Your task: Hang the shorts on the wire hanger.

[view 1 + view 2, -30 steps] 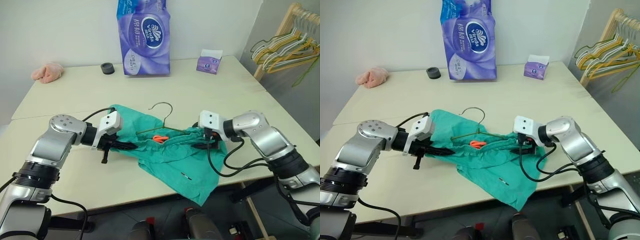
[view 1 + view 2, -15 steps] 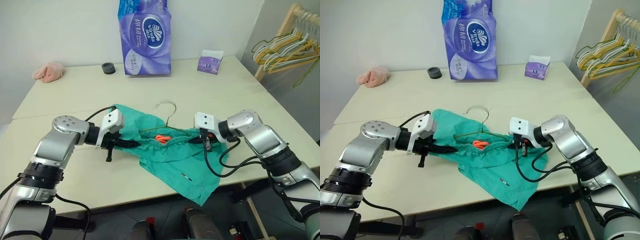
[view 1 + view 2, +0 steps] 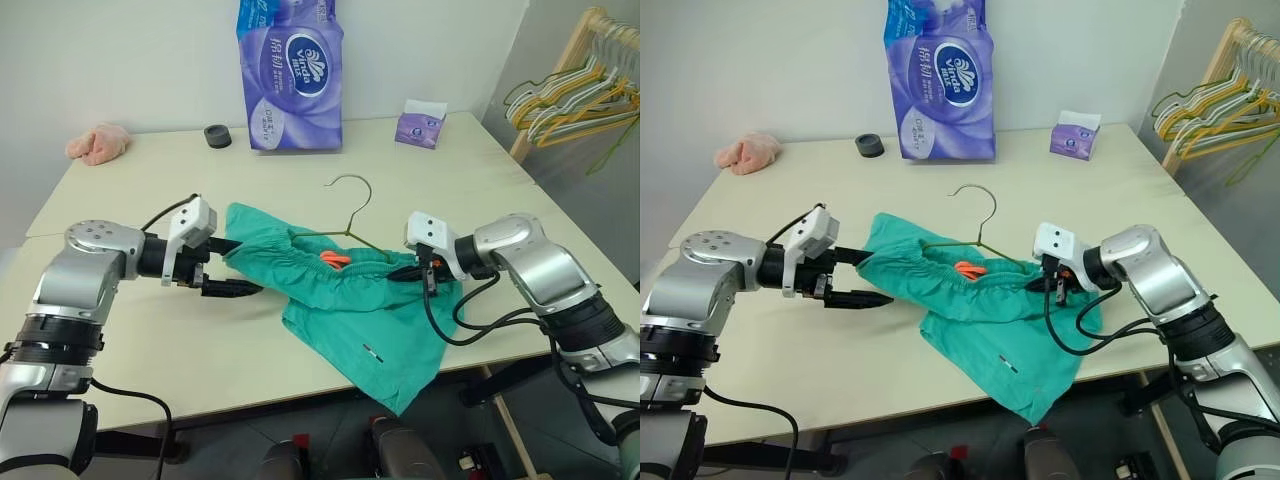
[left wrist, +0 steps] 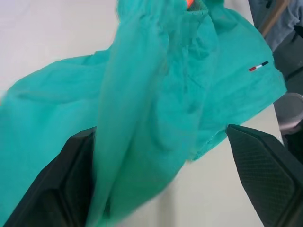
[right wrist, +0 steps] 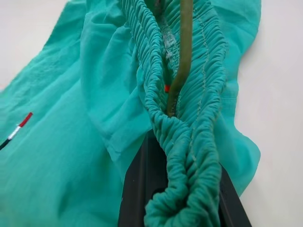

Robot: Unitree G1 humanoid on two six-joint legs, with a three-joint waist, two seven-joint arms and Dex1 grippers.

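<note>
The teal shorts [image 3: 360,310] lie crumpled across the table's front, one leg hanging over the edge, with the orange tag [image 3: 335,258] at the gathered waistband. The wire hanger [image 3: 358,212] has its hook rising behind the shorts and its lower wires tucked into the waistband [image 5: 182,56]. My right gripper [image 3: 407,272] is shut on the waistband's right end, next to the hanger's wire. My left gripper [image 3: 232,268] stands open at the shorts' left edge, where fabric drapes against one finger [image 4: 52,189].
A purple tissue pack [image 3: 288,75], a small tissue box [image 3: 420,123], a black roll [image 3: 215,136] and a pink cloth lump [image 3: 95,143] sit along the table's far side. A wooden rack with yellow and pale green hangers [image 3: 575,95] stands at the right.
My left gripper has opened and drawn back to the left, letting go of the shorts' edge. The right gripper and the hanger's hook have shifted slightly right.
</note>
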